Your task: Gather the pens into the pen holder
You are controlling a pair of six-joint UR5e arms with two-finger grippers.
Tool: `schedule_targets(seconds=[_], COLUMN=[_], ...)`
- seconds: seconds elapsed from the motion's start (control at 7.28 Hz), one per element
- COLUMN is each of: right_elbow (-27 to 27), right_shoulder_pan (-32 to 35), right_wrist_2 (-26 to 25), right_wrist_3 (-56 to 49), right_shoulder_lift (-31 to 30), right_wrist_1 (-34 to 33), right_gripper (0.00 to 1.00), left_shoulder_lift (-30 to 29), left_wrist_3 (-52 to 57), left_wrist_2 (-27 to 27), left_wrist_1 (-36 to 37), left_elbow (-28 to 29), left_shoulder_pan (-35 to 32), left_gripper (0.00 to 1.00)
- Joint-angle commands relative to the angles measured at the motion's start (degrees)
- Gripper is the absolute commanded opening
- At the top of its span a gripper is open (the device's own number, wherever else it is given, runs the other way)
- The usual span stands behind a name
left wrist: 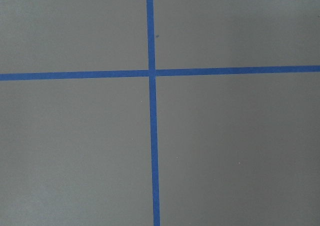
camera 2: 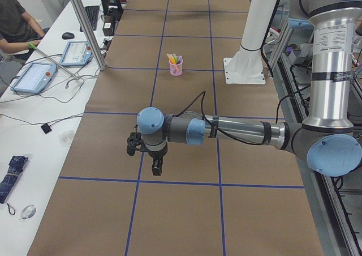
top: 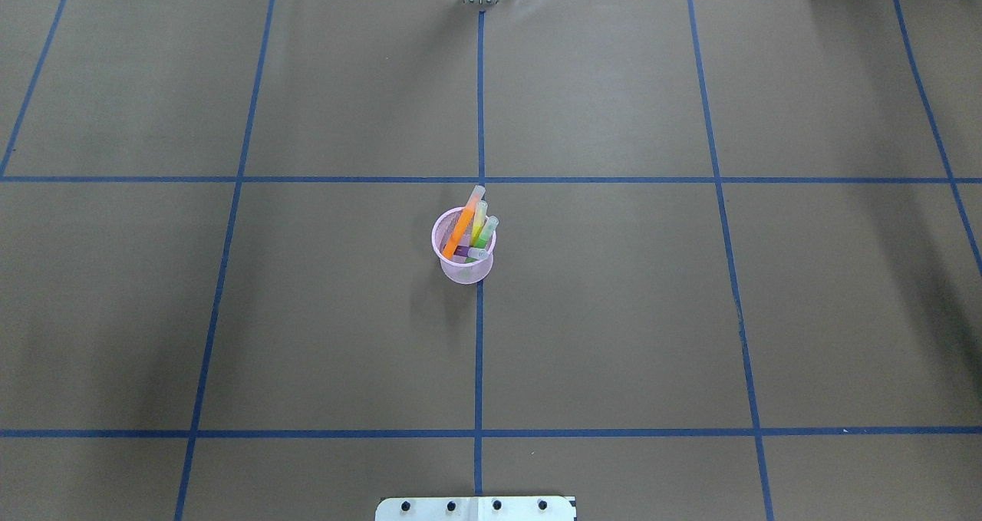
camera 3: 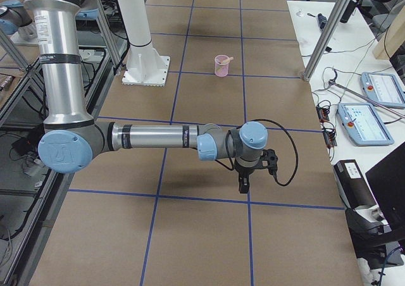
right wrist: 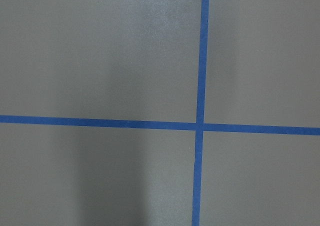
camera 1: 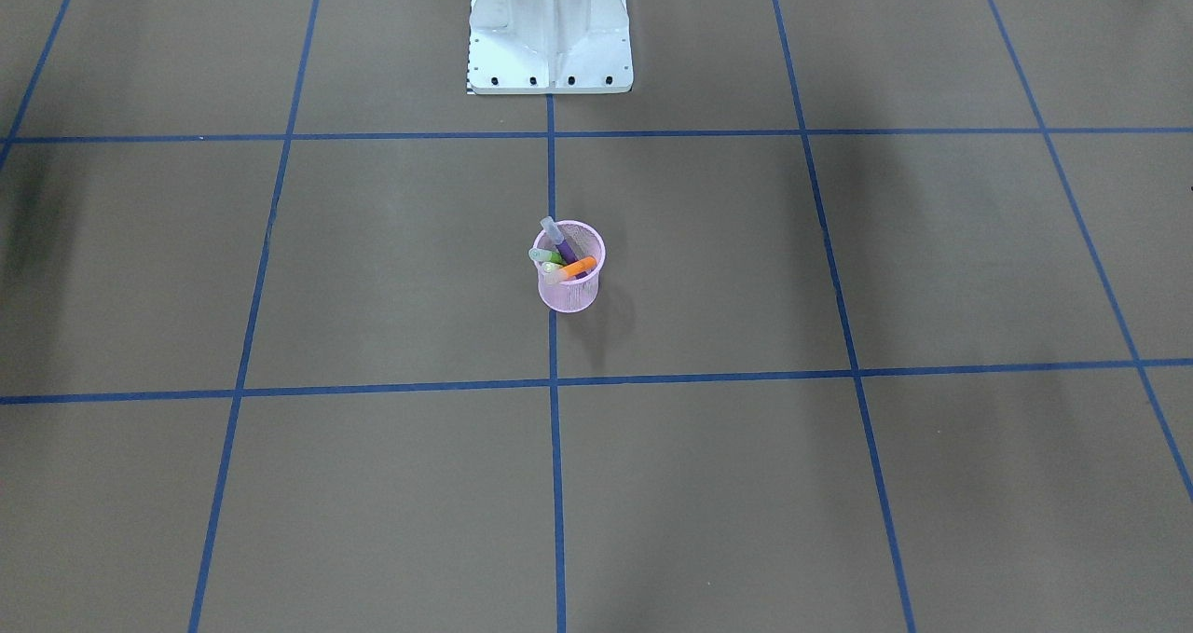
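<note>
The pink mesh pen holder [camera 1: 570, 290] [top: 465, 269] stands upright at the table's middle on a blue tape line. Several pens lean inside it: an orange pen [camera 1: 579, 266] [top: 460, 232], a purple pen [camera 1: 563, 242], a green pen [camera 1: 544, 257] and a yellow pen [top: 479, 226], pale cap ends sticking out. No pen lies on the table. My left gripper [camera 2: 156, 166] and right gripper [camera 3: 243, 185] hang over the table's two ends, far from the holder [camera 2: 176, 69] [camera 3: 221, 66]; I cannot tell whether either is open or shut. Both wrist views show only tape lines on brown table.
The white robot base [camera 1: 550, 55] [top: 476, 508] stands at the table's edge behind the holder. Side benches carry teach pendants [camera 2: 35, 76] [camera 3: 369, 121], cables and a folded umbrella [camera 2: 11, 176]. A person [camera 2: 14, 21] sits at the bench beyond my left arm.
</note>
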Motion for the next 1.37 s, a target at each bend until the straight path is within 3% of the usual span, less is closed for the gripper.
schedule_targets(seconds=[0.0,1.24], right_elbow=[-0.12,0.67], right_shoulder_pan=[0.00,0.00], right_wrist_2=[0.24,0.33], right_wrist_3=[0.04,-0.22], right_shoulder_lift=[0.05,-0.48], right_wrist_1=[0.15,0.24], right_gripper=[1.00,1.00], left_shoulder_lift=[-0.03,0.24], left_wrist_3=[-0.09,-0.17], left_wrist_2=[-0.07,-0.16], left_wrist_1=[0.00,-0.09], left_elbow=[-0.06,-0.68], left_shoulder_pan=[0.00,0.00], left_gripper=[1.00,1.00])
